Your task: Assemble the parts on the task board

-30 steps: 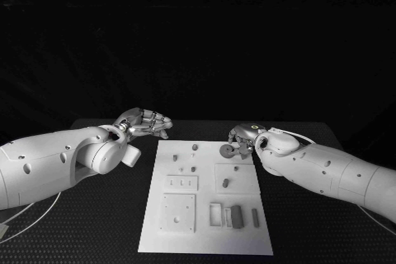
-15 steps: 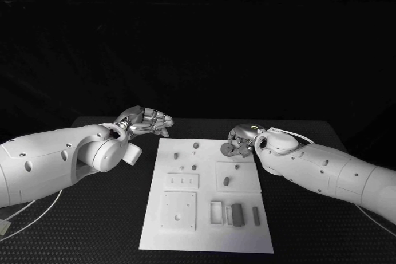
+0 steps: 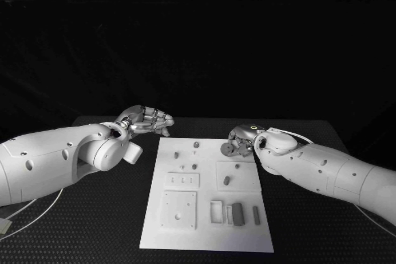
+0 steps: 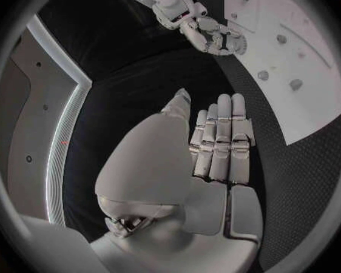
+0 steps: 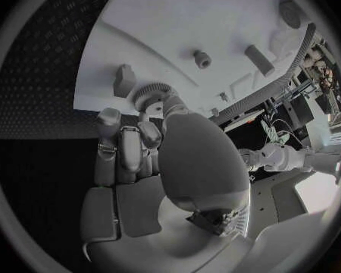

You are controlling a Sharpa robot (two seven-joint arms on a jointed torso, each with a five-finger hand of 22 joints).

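Covering black table (image 3: 107, 218) centre: white task board (image 3: 206, 229), grey parts (image 3: 237, 214).

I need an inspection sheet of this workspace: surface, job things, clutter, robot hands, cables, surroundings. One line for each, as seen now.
Surface: black table, textured top.
Job's things: white task board at the table's middle; small grey parts on it, among them a dark bar near the front edge; a round toothed part at the far right corner.
Clutter: nothing seen.
Robot hands: left robot hand beside the board's far left corner, fingers curled, holding nothing; right robot hand holds the toothed part.
Cables: a pale cable under the left arm.
Surroundings: dark background.
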